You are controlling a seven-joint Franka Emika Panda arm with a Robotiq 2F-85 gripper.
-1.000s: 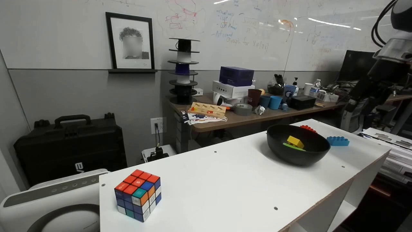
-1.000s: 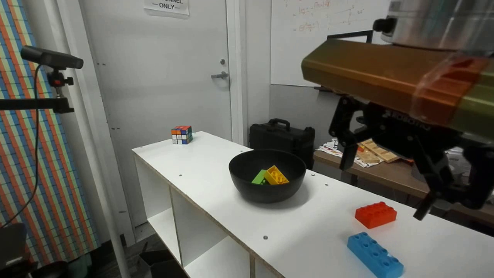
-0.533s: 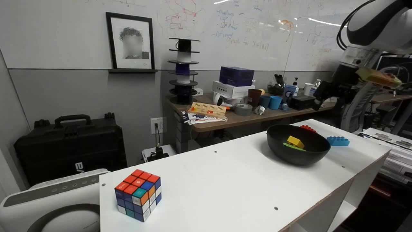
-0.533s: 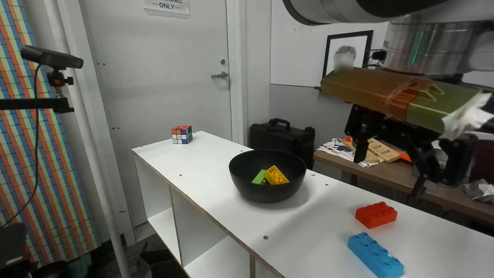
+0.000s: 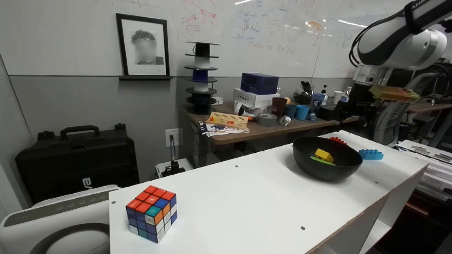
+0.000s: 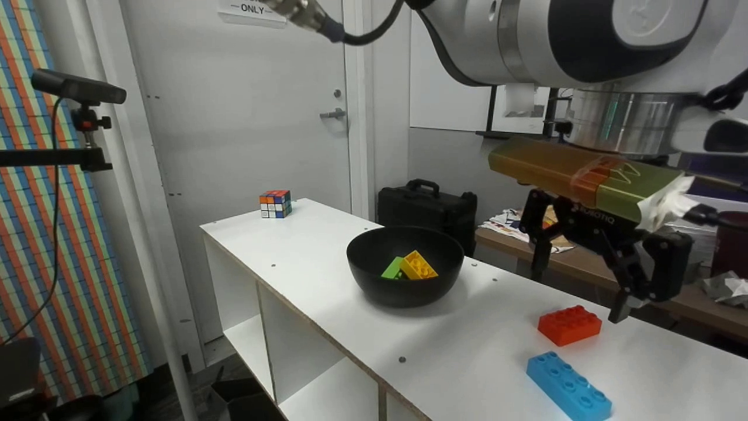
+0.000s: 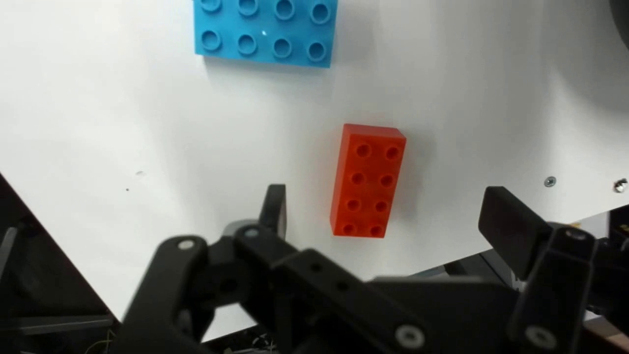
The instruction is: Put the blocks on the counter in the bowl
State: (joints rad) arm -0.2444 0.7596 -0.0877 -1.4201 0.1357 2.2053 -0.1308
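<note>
Lying on the counter (image 6: 315, 257) near the bowl (image 5: 319, 173), which partly hides it in an exterior view, the red block (image 7: 369, 184) points its long axis roughly crosswise to the blue block (image 7: 265, 30), the gripper (image 6: 577, 295) hanging near the bowl, jaws spread apart.

Colours are dotting a white counter (image 6: 315, 275).
Red block (image 6: 569, 326), blue block (image 6: 568, 386), yellow block (image 6: 418, 266) and green block (image 6: 392, 268) are contrasting with a black bowl (image 6: 403, 295); the cube (image 5: 152, 213) is showing multicoloured squares.
</note>
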